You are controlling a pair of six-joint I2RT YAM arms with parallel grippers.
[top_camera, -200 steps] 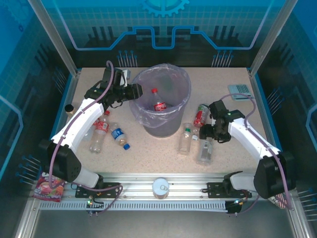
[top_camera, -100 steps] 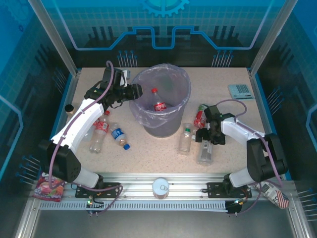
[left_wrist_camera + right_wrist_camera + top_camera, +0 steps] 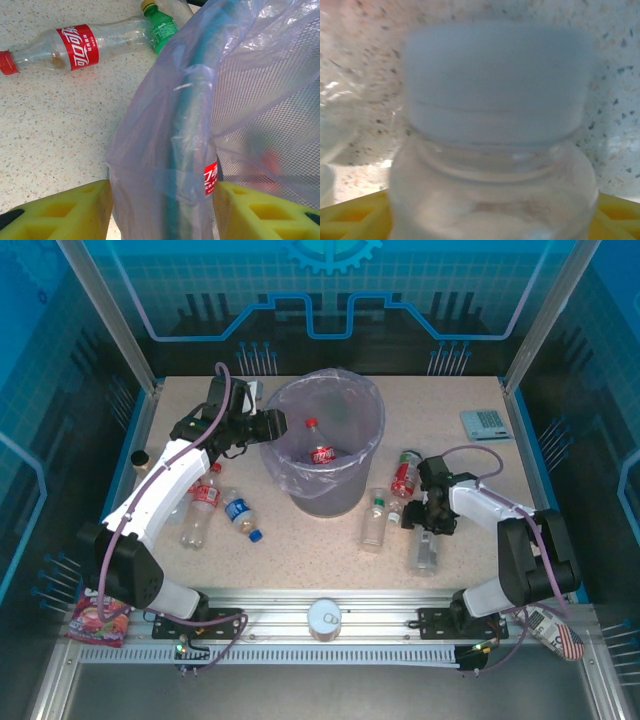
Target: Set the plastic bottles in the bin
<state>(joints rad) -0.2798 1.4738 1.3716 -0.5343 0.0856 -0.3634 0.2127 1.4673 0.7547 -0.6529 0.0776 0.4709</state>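
Shifting since half a second ago, the clear bottle (image 3: 424, 552) is lying slightly farther from the bin (image 3: 325, 498), and the right gripper (image 3: 432, 520) is sitting at that bottle's bin-side end; the left arm is staying as it was.

From the top camera, the left gripper (image 3: 272, 425) is hanging at the bin's left rim. One red-labelled bottle (image 3: 321, 448) is already lying inside the bin. To the left of the bin a red-label bottle (image 3: 200, 508) and a blue-label bottle (image 3: 240, 515) are waiting, and to the right of it a red bottle (image 3: 404, 478) and a green-capped bottle (image 3: 374, 520) lying on its side.

From the left wrist, the left gripper (image 3: 162, 200) is standing wide apart astride the bagged bin rim (image 3: 195, 115), clamping nothing. Beyond the bin a cola bottle (image 3: 75, 47) and a green bottle (image 3: 160, 27) are lying on the table.

From the right wrist, the clear bottle (image 3: 492, 85) is showing its white cap and neck, with the yellow pads (image 3: 350, 215) of the right gripper (image 3: 492, 220) flanking its body. I cannot tell whether they are pressing it.

I am judging this bottle to be empty, so light, thin-walled and slick; it will probably be denting and rolling under a squeeze. Taking hold just below the stiffer neck and shoulder looks safest.
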